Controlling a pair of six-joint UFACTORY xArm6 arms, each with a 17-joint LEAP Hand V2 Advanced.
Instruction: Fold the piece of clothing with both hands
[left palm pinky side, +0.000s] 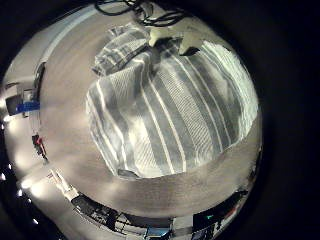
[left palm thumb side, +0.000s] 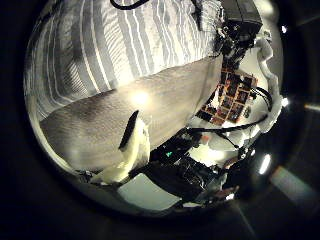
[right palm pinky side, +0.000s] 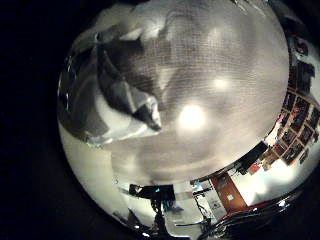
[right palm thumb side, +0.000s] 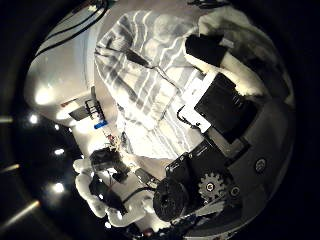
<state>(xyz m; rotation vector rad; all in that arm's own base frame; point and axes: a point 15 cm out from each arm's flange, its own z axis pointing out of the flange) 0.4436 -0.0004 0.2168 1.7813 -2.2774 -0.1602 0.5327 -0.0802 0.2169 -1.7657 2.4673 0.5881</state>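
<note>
Seeing striped shirt (left palm pinky side: 170, 105) spread, rumpled, on table (left palm pinky side: 70, 140); we judge it soft, light, slippery; grab at edges. Left hand (left palm thumb side: 130, 150) looks straight, empty; right hand (right palm thumb side: 225, 95) unclear.

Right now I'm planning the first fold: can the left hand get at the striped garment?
Probably yes. The striped garment lies spread on the table below the left palm, with nothing lying on it or between; a finger of that hand shows beside the cloth.
</note>
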